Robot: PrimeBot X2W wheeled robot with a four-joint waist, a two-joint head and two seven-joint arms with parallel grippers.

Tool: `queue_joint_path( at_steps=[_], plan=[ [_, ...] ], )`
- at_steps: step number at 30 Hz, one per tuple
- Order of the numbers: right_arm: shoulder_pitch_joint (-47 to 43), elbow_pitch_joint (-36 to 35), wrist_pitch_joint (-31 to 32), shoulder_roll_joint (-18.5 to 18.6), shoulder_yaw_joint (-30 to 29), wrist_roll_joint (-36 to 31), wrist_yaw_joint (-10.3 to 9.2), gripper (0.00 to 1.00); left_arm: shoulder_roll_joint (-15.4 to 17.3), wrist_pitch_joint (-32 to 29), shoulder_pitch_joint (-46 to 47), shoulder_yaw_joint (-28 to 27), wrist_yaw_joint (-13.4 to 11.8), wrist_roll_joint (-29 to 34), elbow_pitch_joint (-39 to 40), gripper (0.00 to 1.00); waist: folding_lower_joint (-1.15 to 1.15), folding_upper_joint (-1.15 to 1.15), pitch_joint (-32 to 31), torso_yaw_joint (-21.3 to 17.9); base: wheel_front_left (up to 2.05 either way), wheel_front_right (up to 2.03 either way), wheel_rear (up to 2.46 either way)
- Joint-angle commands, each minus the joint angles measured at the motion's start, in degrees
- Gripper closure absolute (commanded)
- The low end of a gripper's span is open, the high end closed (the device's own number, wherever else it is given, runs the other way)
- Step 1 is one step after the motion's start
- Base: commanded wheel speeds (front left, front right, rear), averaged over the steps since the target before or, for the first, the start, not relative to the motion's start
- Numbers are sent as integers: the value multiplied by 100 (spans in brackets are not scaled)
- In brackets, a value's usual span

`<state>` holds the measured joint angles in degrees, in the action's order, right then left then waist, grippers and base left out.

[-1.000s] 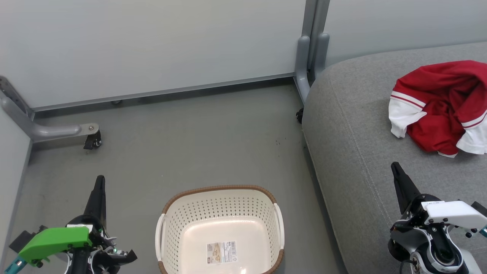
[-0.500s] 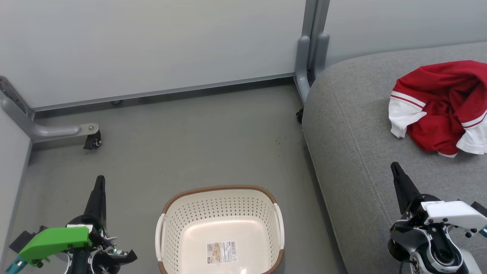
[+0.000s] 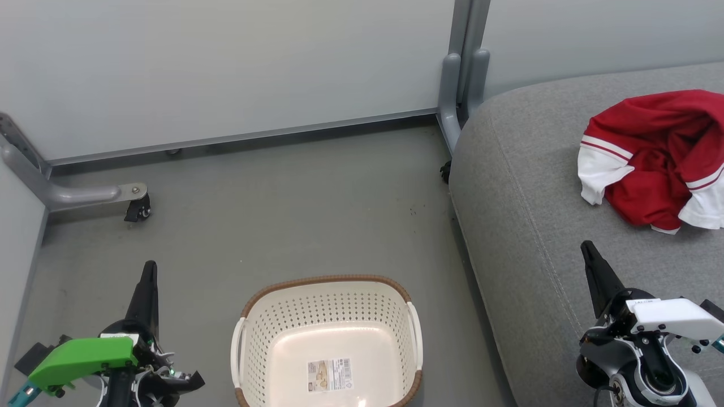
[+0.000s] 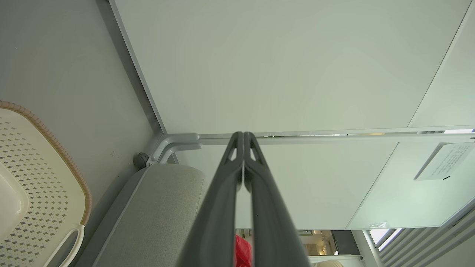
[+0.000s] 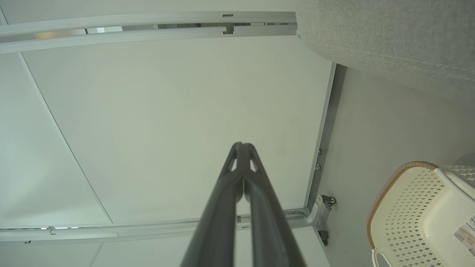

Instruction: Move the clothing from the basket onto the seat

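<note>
The red clothing with white sleeve panels lies crumpled on the grey seat at the right. On the floor at bottom centre stands the cream basket with its brown rim; only a label lies inside it. My left gripper is shut, left of the basket, holding nothing. Over the seat's front part my right gripper is shut too, below the clothing and apart from it. In the left wrist view the fingers press together, with the basket at the left. The right wrist view shows closed fingers and the basket.
Pale partition walls close off the back and left. Their grey feet on castors stand at the left, and a grey post rises beside the seat's corner. Grey floor lies between the walls and the basket.
</note>
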<state>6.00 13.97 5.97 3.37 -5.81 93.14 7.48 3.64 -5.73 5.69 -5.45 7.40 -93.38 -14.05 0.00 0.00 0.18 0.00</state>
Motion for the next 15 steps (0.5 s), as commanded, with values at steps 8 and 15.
queue_joint_path(
  at_steps=[8, 15],
  plan=[
    [37, 12, 23, 3, -19, -33, 2, 100, -3, -20, 102, -31, 28, 33, -7, 100, 0, 0, 0, 0, 0, 0, 0],
    [38, 13, 27, -2, -24, -41, 2, 100, -6, -24, 104, -41, 28, 40, -6, 100, 0, 0, 0, 0, 0, 0, 0]
  ],
)
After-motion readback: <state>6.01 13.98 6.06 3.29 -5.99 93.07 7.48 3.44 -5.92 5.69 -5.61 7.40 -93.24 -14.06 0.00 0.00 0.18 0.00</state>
